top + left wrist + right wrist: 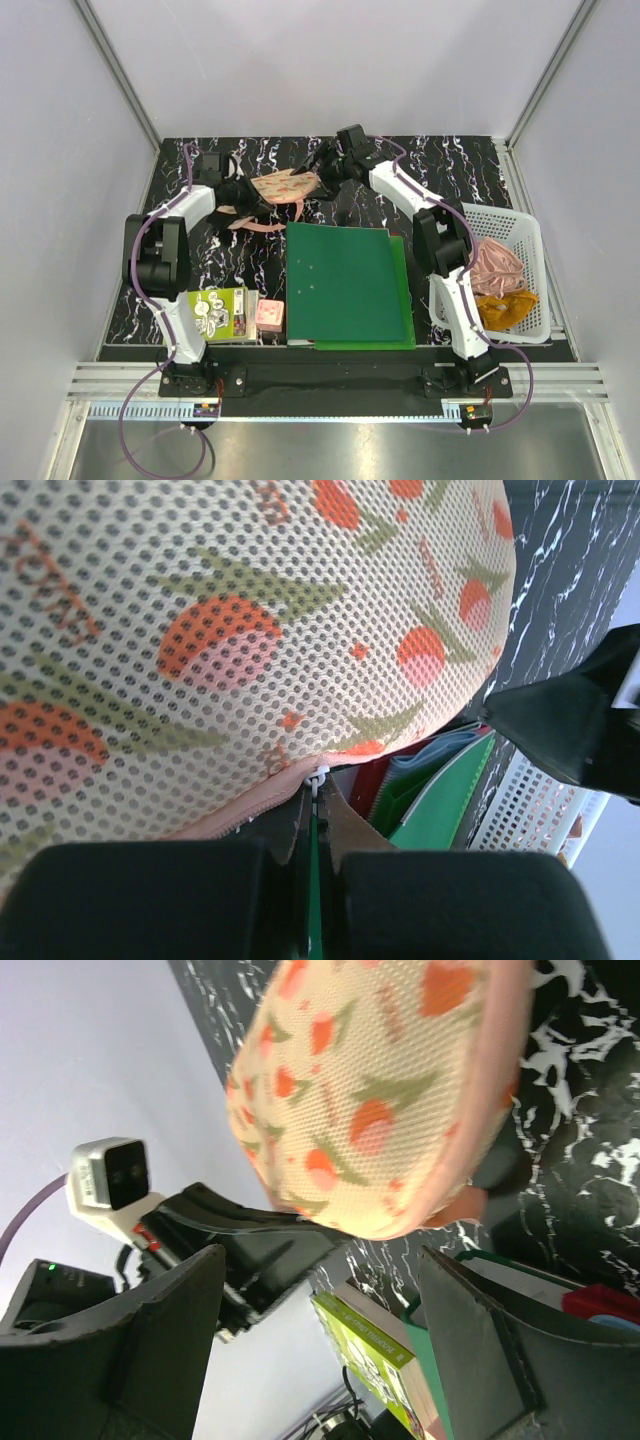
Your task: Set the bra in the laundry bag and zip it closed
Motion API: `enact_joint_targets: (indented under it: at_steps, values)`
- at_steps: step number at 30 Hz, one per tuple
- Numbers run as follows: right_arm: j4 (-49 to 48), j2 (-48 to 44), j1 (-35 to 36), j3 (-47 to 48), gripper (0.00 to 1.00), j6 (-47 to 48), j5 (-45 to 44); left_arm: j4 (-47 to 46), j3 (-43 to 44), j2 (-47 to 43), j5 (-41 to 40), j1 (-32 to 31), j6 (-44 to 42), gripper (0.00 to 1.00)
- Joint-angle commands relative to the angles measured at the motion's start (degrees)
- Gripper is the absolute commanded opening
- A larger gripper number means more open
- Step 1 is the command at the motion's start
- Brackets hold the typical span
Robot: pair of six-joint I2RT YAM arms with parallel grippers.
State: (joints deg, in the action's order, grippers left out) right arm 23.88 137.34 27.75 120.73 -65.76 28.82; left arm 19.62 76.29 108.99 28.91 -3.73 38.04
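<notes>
Black marbled counter [450, 160], back centre: laundry bag [285, 187] held up, left jaws pinched shut on its zip seam, right jaws wide beside it; bra unseen, likely inside; zip looks about closed, right jaws yet to close before release.

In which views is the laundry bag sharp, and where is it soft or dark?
Top external: even light, no glare, the laundry bag small but clear. Left wrist: its mesh sharp, the left gripper dark and soft. Right wrist: the bag slightly blurred, the right gripper in shadow.
</notes>
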Motion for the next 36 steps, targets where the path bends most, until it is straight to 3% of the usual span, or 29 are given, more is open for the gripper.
enact_joint_targets:
  at_steps: [1, 12, 18, 27, 33, 36]
  values:
    - [-0.2, -1.6, 1.1, 0.0, 0.82, 0.7, -0.4, -2.7, 3.0, 0.2, 0.4, -0.7, 1.3, 0.0]
    - [-3.8, 2.8, 5.1, 2.4, 0.66, -6.8, -0.7, -5.1, 1.9, -1.2, 2.0, -2.0, 2.6, 0.0]
    - [-4.2, 7.8, 5.1, 7.5, 0.52, -10.4, -1.3, -6.9, -1.2, -2.7, 3.1, -2.2, 2.1, 0.0]
    - [-4.0, 12.5, 3.3, 13.4, 0.0, -10.4, -1.3, -4.1, -6.7, -6.0, 1.2, -0.2, -3.3, 0.0]
    - [-4.2, 17.5, 0.6, 19.3, 0.0, -8.7, 3.1, -1.2, -12.2, -10.2, 2.4, 8.5, -8.8, 0.0]
    - [-4.2, 20.8, 0.0, 23.7, 0.0, -8.6, 4.3, 1.8, -12.3, -12.0, 1.2, 9.7, -12.7, 0.0]
